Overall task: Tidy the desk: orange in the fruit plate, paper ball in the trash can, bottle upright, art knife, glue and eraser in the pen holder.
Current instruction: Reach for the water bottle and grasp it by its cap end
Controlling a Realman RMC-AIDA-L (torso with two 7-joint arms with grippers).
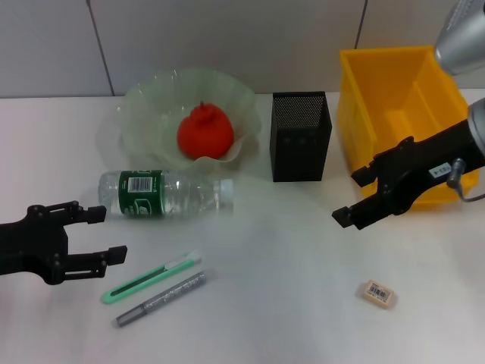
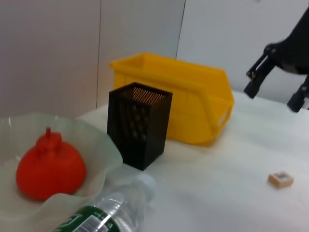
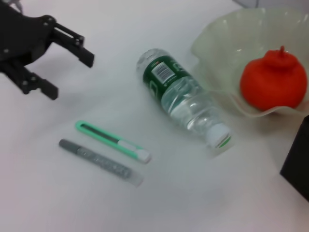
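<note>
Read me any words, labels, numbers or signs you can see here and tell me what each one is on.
No text here reads clearly.
bottle: green label with a white barcode patch; print too small to read.
eraser: barcode label, digits too blurred.
right gripper: small white tag on the arm behind it, marks unreadable.
glue: faint print, unreadable.

Lying on its side on the bench just beyond the open left hand: clear bottle, green label, white cap pointing toward the right hand. Just beside the left hand's fingertips, mint-green art knife and grey glittery glue, flat, side by side. Sitting in the pale green fruit plate, well beyond the left hand: orange. Upright between plate and yellow trash can: black mesh pen holder. Flat below the open right hand: beige eraser.
</note>
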